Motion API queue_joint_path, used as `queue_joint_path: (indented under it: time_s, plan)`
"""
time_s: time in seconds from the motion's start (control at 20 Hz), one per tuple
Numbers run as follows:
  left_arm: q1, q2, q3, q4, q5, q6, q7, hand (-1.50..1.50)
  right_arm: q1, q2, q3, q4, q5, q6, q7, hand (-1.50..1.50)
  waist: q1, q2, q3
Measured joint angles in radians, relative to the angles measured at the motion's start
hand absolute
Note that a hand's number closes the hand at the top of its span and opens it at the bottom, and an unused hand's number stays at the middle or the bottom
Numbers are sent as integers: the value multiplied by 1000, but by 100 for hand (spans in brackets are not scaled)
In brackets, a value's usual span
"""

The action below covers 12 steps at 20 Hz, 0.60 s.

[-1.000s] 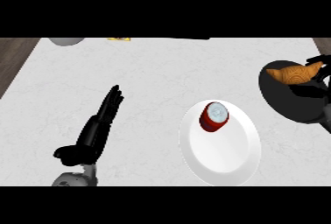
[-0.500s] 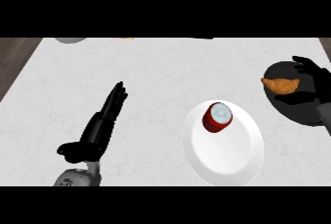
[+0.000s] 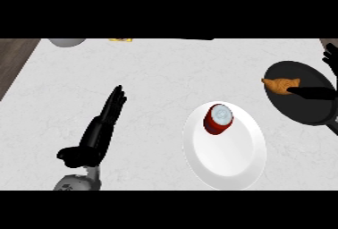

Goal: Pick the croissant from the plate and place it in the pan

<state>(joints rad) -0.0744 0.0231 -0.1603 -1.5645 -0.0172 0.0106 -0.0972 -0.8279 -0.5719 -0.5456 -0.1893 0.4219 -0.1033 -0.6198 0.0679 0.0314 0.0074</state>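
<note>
Right hand (image 3: 315, 91): seen at the right edge, over the black pan (image 3: 305, 109). A dark digit reaches in to touch the right end of the croissant (image 3: 280, 85); other fingers show at the upper right edge near the pan's rim. Black on black, the outline is hard to read; the fingers look spread and uncurled, with nothing wrapped in them, though whether the touching digit still pinches the pastry cannot be told for certain.

Croissant: lying inside the pan, in its upper left part, on the pan's floor. It is well apart from the white plate (image 3: 228, 156).

Plate: holds only a red can (image 3: 218, 119) with a pale top, standing near its upper rim.

Left hand (image 3: 99, 132): held above the grey surface (image 3: 158, 71) at lower left, fingers straight and pointing up the view, holding nothing.

Judgement: the placing step appears to be at or past release. The next move calls for lifting the right hand straight clear of the pan without dragging the croissant along or knocking the rim.
</note>
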Motion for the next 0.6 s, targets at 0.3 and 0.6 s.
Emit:
queue_joint_path:
  time_s: [0.3,0.6]
  plan:
    - [10,8,15,-11,12,-5,4,0,32,-91,-71,36,-81,226,-40,-150,-16,-6,-1]
    - [9,11,24,8,10,-5,-5,0,131,-158,-75,44,-99,468,-142,-150,-29,-9,-1]
